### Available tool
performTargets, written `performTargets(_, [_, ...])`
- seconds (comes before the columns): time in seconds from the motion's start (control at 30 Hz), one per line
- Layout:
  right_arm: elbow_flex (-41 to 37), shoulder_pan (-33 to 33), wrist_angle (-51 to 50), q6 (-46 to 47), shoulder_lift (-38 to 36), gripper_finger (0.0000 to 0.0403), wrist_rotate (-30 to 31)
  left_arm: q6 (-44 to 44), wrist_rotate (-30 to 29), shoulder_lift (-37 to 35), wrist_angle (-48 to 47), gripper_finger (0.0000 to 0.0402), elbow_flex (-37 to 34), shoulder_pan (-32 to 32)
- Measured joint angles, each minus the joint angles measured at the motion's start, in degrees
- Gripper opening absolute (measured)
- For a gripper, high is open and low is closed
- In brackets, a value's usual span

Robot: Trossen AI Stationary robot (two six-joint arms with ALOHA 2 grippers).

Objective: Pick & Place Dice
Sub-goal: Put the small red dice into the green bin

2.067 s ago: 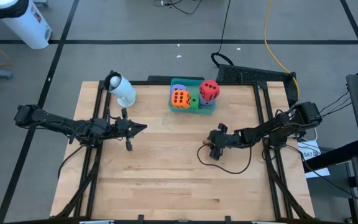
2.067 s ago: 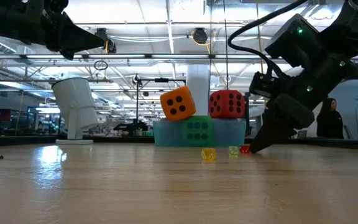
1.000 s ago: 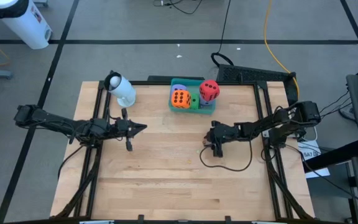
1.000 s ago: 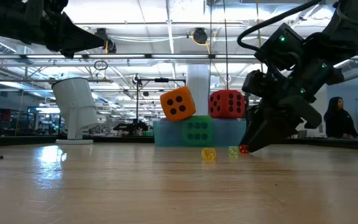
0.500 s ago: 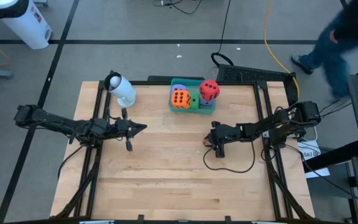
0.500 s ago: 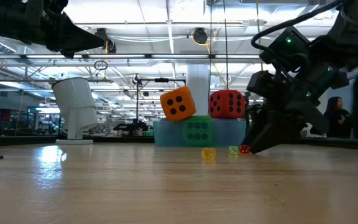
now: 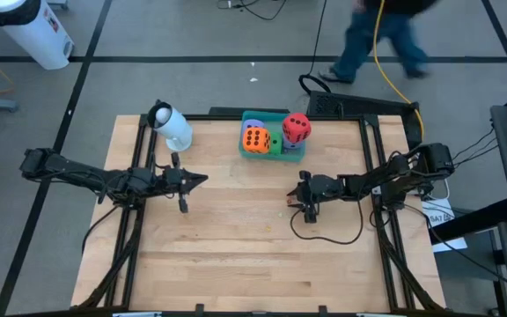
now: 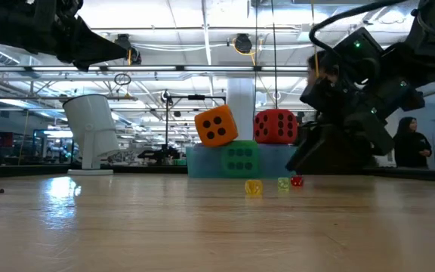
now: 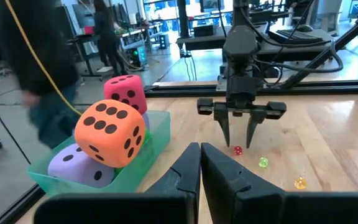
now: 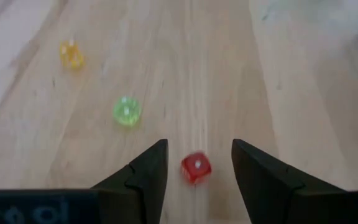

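The large dice sit in the teal tray [image 7: 290,153] at the table's far edge. The orange die [image 7: 254,139] and red die [image 7: 297,129] lie on top, above a purple die [image 9: 79,167] and a green die [image 8: 240,159]. Three tiny translucent dice lie on the wood: red [image 10: 196,168], green [image 10: 127,112] and yellow [image 10: 71,55]. My right gripper [image 10: 197,146] is open and points down just above the tiny red die, one finger to each side, touching nothing. My left gripper [image 7: 202,181] is shut and hovers left of centre.
A white cup-like cylinder [image 7: 172,126] stands near the far left corner. A black cable [image 7: 324,236] loops on the wood below my right arm. A person [image 7: 381,31] walks past beyond the far edge. Bare wood fills the near half of the table.
My right gripper has risen a little off the table by the tiny red die and shifted slightly toward the left. The three tiny dice and the tray's dice have stayed put. A person has walked leftward along the far side of the table.
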Motion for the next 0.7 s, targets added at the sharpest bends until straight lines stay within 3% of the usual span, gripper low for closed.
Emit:
performTargets(0.23, [0.01, 0.02, -1.75, 0.4, 0.01, 0.0166, 0.07, -0.16, -0.02, 0.02, 0.0, 0.0026, 0.0, 0.02])
performTargets(0.5, [0.11, 0.0, 3.67, 0.96, 6.59, 0.0167, 0.09, -0.03, -0.02, 0.0, 0.11, 0.0026, 0.0, 0.0])
performTargets(0.7, [0.15, 0.0, 3.29, 1.91, 7.04, 0.0166, 0.48, -0.01, -0.02, 0.02, -0.11, 0.0026, 0.0, 0.0])
